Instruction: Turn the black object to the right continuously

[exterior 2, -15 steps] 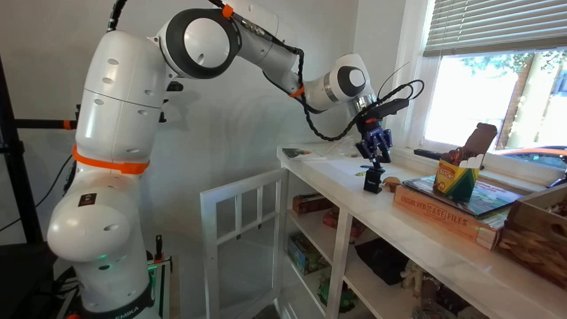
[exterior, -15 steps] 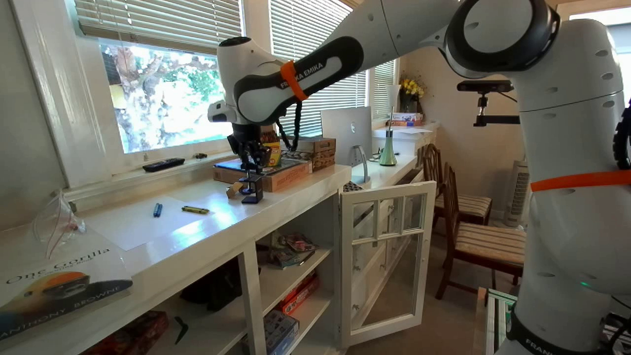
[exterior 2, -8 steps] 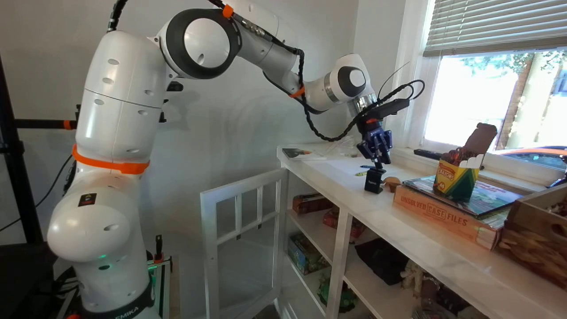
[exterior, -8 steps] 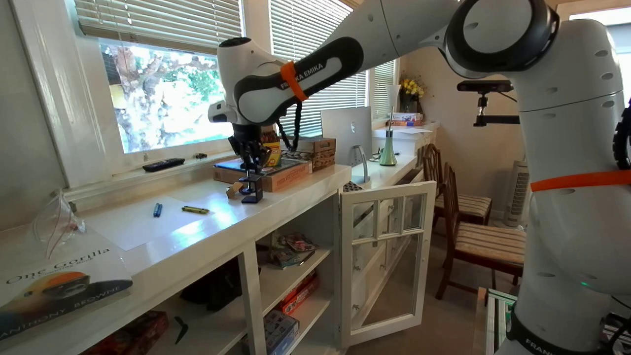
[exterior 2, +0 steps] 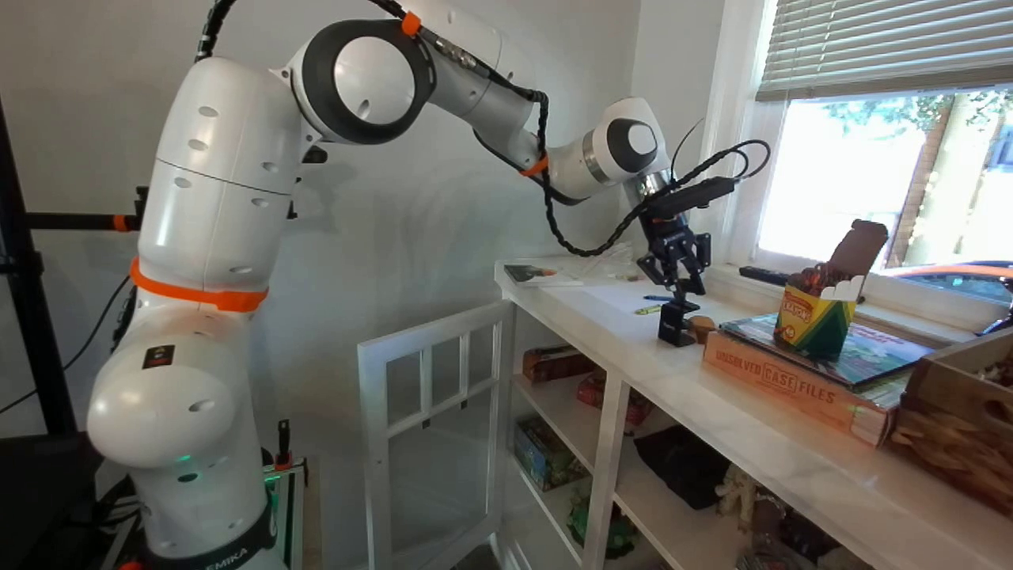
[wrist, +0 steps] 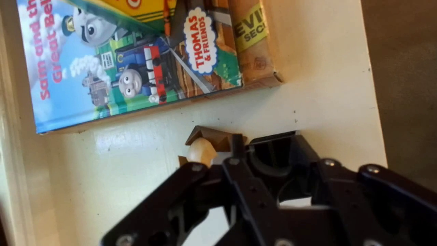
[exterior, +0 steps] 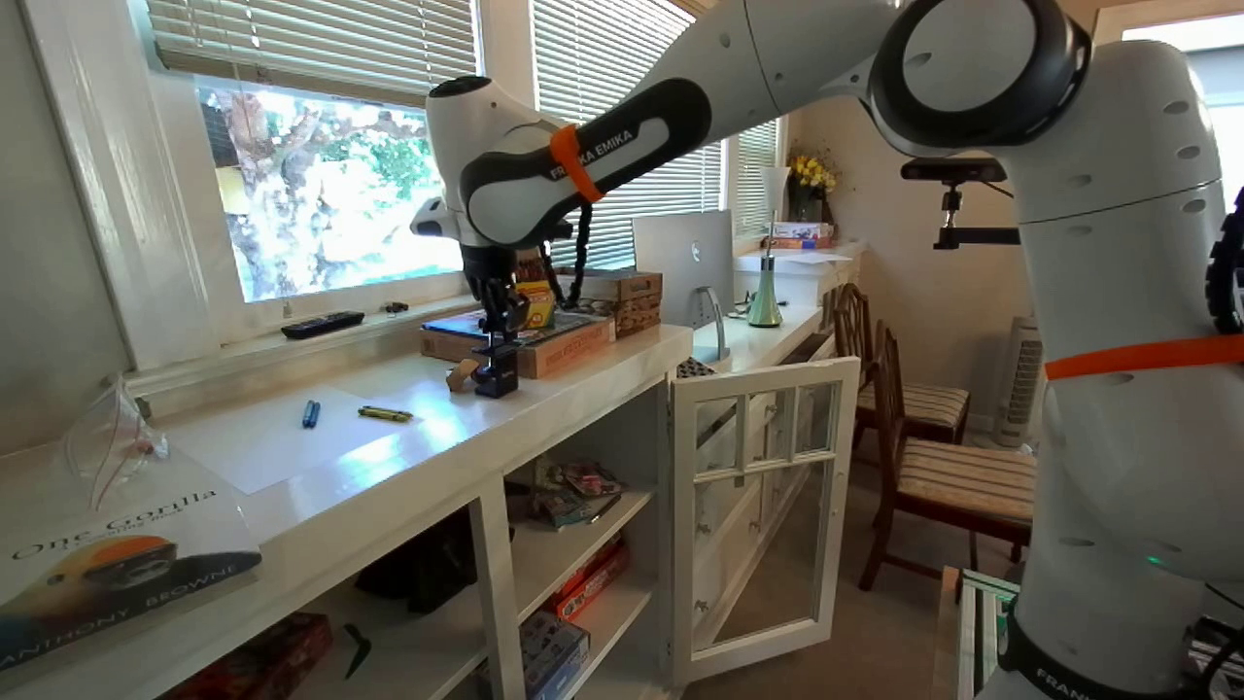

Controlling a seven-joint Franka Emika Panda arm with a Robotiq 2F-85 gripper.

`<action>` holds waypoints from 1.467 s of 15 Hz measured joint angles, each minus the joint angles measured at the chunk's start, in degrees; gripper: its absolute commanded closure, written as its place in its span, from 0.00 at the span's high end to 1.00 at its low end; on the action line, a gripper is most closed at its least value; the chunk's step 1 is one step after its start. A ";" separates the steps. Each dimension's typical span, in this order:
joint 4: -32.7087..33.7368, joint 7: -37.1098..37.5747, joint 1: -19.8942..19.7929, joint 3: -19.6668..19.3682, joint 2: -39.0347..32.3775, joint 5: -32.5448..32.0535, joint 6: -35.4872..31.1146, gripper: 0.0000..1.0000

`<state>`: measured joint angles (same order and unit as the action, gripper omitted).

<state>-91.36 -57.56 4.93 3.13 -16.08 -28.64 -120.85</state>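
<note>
Nearest on the counter [exterior 2: 760, 419] in an exterior view sits a wooden box [exterior 2: 961, 435]; back toward ten o'clock stands the black block [exterior 2: 672, 326]. The gripper [exterior 2: 682, 288] is at its top, twelve o'clock — pinching it or spread, I cannot tell.

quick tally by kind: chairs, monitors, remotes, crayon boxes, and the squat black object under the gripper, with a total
Chairs: 2
Monitors: 1
Remotes: 1
Crayon boxes: 1
Squat black object: 1
Total: 6
</note>
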 measured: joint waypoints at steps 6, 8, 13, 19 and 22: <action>2.46 9.86 0.92 -0.08 -0.98 -0.13 5.23 0.13; 3.59 12.63 1.23 -0.08 -1.51 -0.13 7.40 0.13; 7.17 19.18 1.49 -0.10 -3.52 -0.12 12.17 0.13; 11.90 26.19 1.49 -0.15 -6.34 0.42 16.32 0.13; 13.78 29.25 1.50 -0.06 -7.35 1.21 18.24 0.13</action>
<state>-77.58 -28.31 6.42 3.07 -23.43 -27.44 -102.61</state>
